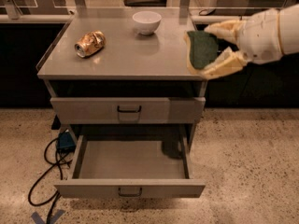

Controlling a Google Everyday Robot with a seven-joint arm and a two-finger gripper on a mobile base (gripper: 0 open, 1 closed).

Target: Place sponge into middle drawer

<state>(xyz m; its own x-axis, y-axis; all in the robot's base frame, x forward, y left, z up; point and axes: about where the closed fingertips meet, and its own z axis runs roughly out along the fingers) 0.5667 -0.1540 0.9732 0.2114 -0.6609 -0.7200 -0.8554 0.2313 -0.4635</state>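
Gripper (206, 49): positioned above the front right corner of the counter (140, 62), entering from the right. Clamped on the sponge (201, 46), one finger over its top edge and one under its bottom edge.

Sponge: held in the air, clear of the counter surface. Dark green face turned toward the camera and slightly left, with the yellow body showing along the left and lower rim. Long axis close to upright, running from finger to finger.

Middle drawer (163, 189): pulled out below the counter's front edge, opening facing up. Lies below the gripper, to its left and nearer the camera. Long axis parallel to the counter's front edge, so crosswise to the sponge's upright axis.

Judged requirement for the coming move: travel out past the front edge, then down and left, ending over the drawer floor before release.

Upper drawer (93, 110): shut. Can (90, 43) near the left edge and bowl (146, 22) at the back edge, both well apart from that path.
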